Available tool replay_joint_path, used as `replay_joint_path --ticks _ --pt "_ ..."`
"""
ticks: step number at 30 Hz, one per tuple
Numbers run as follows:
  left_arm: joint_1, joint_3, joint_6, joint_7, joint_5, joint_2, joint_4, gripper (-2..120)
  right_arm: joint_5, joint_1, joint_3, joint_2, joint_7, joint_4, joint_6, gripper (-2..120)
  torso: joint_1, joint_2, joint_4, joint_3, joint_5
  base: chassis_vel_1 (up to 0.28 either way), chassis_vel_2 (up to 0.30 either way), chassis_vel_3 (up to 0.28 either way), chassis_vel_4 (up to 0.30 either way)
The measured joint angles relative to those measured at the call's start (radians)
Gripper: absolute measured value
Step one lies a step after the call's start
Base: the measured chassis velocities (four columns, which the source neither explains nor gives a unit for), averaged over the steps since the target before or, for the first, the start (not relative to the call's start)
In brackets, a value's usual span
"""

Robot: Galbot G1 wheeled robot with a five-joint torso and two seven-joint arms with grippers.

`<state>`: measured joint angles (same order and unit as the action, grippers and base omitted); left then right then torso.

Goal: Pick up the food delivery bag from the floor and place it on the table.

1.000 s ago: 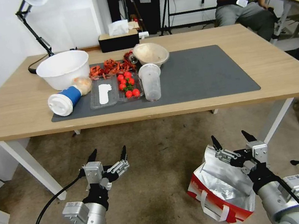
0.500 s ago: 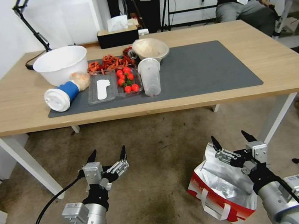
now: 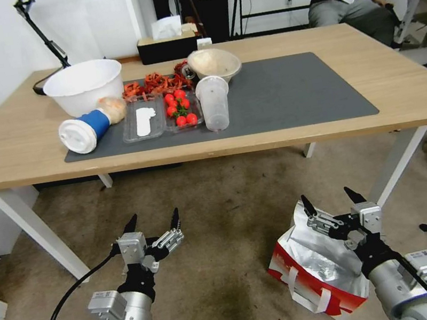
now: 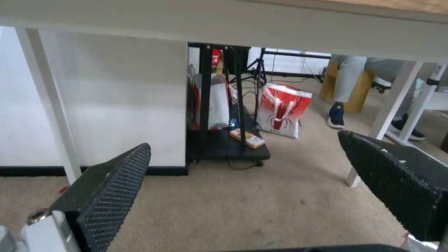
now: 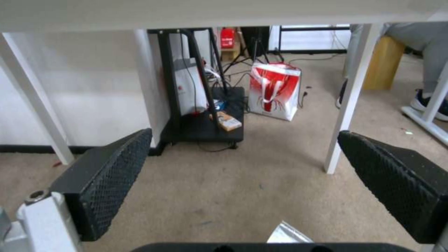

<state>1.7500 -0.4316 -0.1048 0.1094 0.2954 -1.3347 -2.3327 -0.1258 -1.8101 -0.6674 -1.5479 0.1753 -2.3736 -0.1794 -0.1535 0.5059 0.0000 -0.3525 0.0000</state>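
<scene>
Two grippers, both spread wide and pinching nothing, are hanging low over the floor [image 3: 217, 219] in front of the table [image 3: 18, 153].

Item 1, right gripper [image 3: 332, 198]: I am holding it above the open mouth of the food delivery bag [image 3: 318, 273], at about 5 o'clock in the head view; jaws apart, not touching the bag as far as I can judge.

Item 2, left gripper [image 3: 152, 221]: idling at about 7 o'clock, over bare carpet, well apart from the bag.

Item 3, food delivery bag: sitting on the floor, tilted, foil lining showing, white strap handles [image 3: 305, 297] drooping down its near red side.

Item 4, hazards as I am judging them:
- Handles are lying flat against the bag's side, so a descent could close on foil alone and tear or slip.
- The tilt could tip the bag over if a finger nudges the rim.
- The table edge is looming ahead; a forward lift could catch the bag beneath it.
- The plastic cup [image 3: 214, 103] and tomato tray [image 3: 181, 112] are crowding the mat [image 3: 295, 93] toward 11 o'clock; its right half is looking safer.
</scene>
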Motion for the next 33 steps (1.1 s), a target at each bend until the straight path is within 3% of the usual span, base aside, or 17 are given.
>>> replay_joint_path --ticks 33 --pt "-0.003 0.003 0.009 0.004 -0.001 -0.007 0.018 100 0.008 -0.006 0.001 0.004 0.0 0.017 0.002 100 0.049 -0.139 0.0 0.09 0.0 0.0 0.0 0.0 0.0"
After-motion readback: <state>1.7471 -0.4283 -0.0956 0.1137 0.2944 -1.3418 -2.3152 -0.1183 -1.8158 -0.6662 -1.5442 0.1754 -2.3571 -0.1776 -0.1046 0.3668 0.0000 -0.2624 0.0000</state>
